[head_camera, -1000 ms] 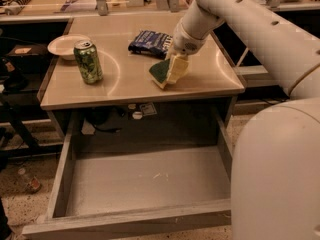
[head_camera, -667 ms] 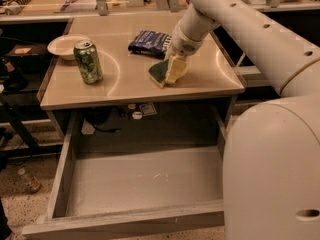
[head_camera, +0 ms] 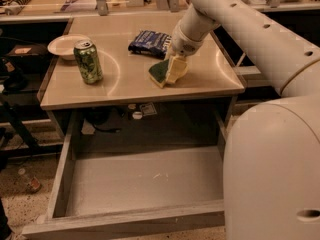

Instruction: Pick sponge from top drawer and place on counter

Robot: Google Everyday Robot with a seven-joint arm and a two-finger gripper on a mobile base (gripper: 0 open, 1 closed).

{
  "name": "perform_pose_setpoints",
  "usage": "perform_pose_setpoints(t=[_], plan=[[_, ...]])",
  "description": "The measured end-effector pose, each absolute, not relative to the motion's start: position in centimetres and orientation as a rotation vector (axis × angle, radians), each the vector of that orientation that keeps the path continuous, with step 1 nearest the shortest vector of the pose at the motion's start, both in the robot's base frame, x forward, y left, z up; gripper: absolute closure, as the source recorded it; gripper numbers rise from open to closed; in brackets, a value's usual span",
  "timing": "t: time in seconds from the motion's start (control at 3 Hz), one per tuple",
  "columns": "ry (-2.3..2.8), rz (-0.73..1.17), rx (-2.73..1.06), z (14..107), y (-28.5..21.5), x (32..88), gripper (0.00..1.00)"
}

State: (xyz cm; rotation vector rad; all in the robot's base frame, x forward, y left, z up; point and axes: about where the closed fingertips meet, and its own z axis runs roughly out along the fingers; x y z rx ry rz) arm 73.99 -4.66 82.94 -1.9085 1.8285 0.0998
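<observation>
The sponge (head_camera: 159, 72), dark green face over yellow foam, sits tilted on the beige counter (head_camera: 125, 81), right of centre. My gripper (head_camera: 176, 69) reaches down from the white arm and is opening at the sponge's right side, just above the counter top. The top drawer (head_camera: 140, 181) is pulled wide open below the counter, and its grey floor shows nothing in it.
A green drink can (head_camera: 88, 61) stands at the counter's left. A white bowl (head_camera: 65, 45) is behind it. A dark blue chip bag (head_camera: 149, 43) lies just behind the sponge. My arm's large white body (head_camera: 272, 174) fills the right foreground. A long shelf with metal posts runs behind.
The sponge and gripper stay at the same spot on the counter. The near part of my arm has shifted slightly in the foreground.
</observation>
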Motion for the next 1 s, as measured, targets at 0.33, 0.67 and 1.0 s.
perform_pose_setpoints(t=[0.33,0.67,1.0], plan=[[1.829,0.100,-1.909,82.94,-4.65,73.99,0.35],[1.829,0.100,-1.909,82.94,-4.65,73.99,0.11],[1.829,0.100,-1.909,82.93,-4.65,73.99,0.00]])
